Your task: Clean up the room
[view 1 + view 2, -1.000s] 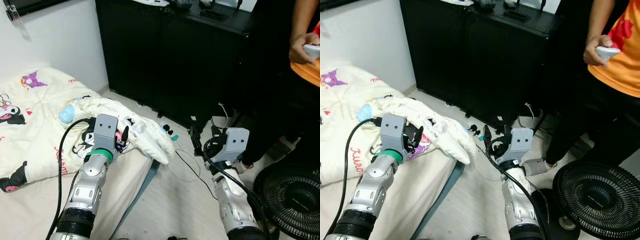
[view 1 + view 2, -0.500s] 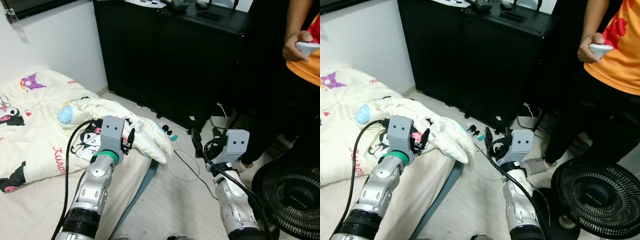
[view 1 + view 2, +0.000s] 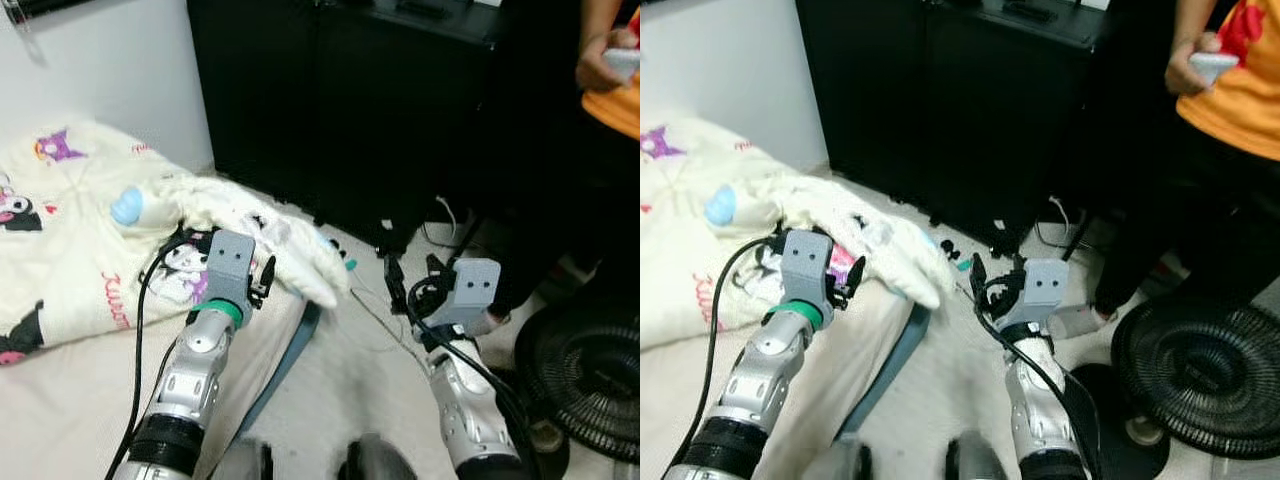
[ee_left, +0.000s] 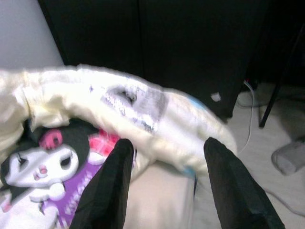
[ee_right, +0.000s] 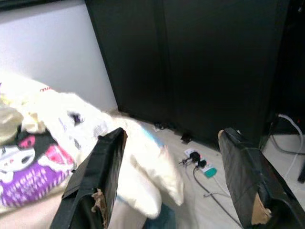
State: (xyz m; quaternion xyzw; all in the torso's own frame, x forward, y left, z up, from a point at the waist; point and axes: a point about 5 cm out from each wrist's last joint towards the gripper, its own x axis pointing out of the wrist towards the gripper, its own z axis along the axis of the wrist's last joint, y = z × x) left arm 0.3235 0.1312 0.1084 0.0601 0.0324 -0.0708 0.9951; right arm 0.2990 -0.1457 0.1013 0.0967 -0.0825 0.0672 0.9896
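Cam dipped; left gripper [image 4: 164,183] now nearer blanket [image 3: 70,220], spread wide, empty; right gripper [image 5: 171,176] wide too.

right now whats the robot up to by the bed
The robot faces a bed with a rumpled cartoon-print blanket whose corner hangs off the edge. Its left gripper hovers open just short of that corner; the right gripper is open over the floor, holding nothing. A person stands by the black cabinet.

Left arm: I am holding it raised forward, left gripper [image 4: 164,183] with fingers spread apart.
Right arm: I am holding it raised, right gripper [image 5: 171,183] gaping wide.
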